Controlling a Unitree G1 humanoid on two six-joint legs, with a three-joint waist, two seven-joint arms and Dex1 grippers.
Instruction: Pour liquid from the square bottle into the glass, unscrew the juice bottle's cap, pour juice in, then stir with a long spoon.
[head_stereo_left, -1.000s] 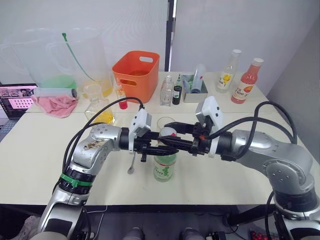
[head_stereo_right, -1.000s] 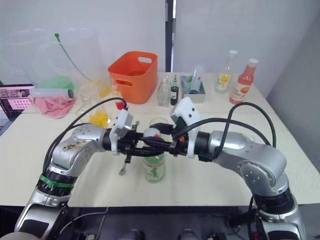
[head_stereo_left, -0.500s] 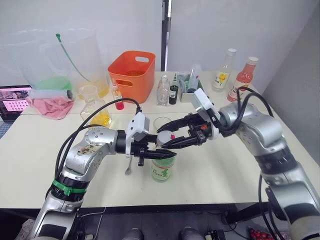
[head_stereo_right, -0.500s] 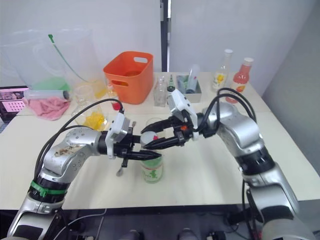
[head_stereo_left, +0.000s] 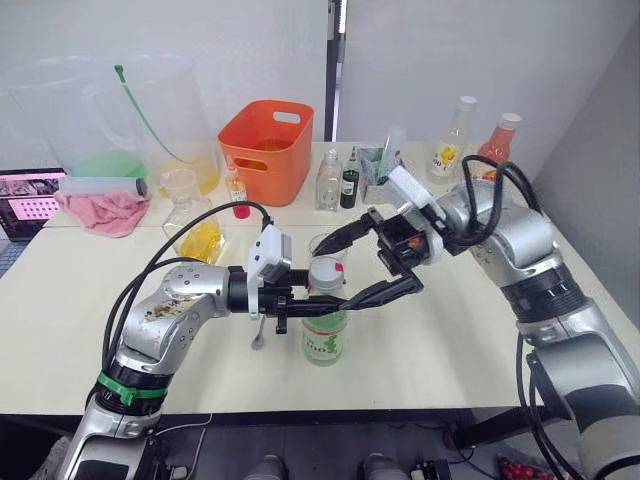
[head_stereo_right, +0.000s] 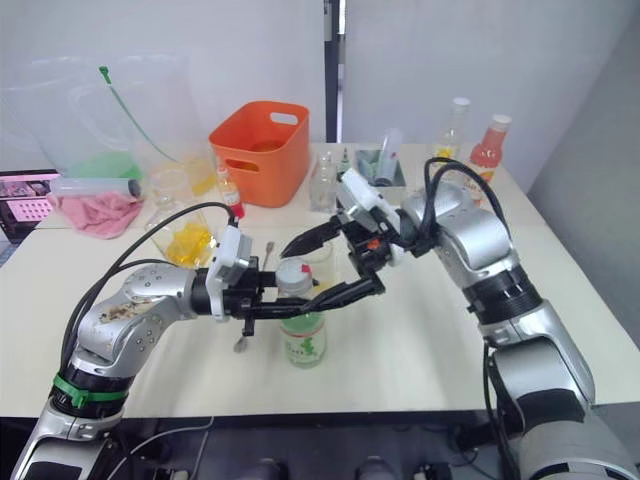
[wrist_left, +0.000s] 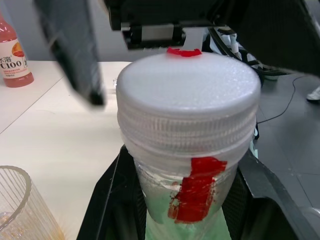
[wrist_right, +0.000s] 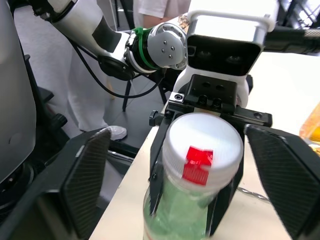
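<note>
Juice bottle (head_stereo_left: 326, 320) stands near the front of the table (head_stereo_left: 450, 330), and its white cap (head_stereo_left: 327, 272) is on. The left gripper (head_stereo_left: 330, 303) pinches the bottle's neck, just under the cap, and holds it steady.

A second ago the right gripper (head_stereo_left: 375, 262) was closed around the cap. Now it has let go. Its two fingers are spread wide, one above the cap and one beside it, and they touch nothing. The arm has also turned.

In the right wrist view, the cap (wrist_right: 202, 150) sits between the open fingers, with a red mark on top. It looks like it is on the bottle's threads, so I think the cap is not off yet. The gripper may be opening to get a new grip for one more twist.

The glass (head_stereo_left: 327, 246) stands just behind the bottle. The square bottle (head_stereo_left: 199, 232) with yellow liquid rests farther back on the left. The spoon (head_stereo_left: 262, 330) lies flat beside the juice bottle.
</note>
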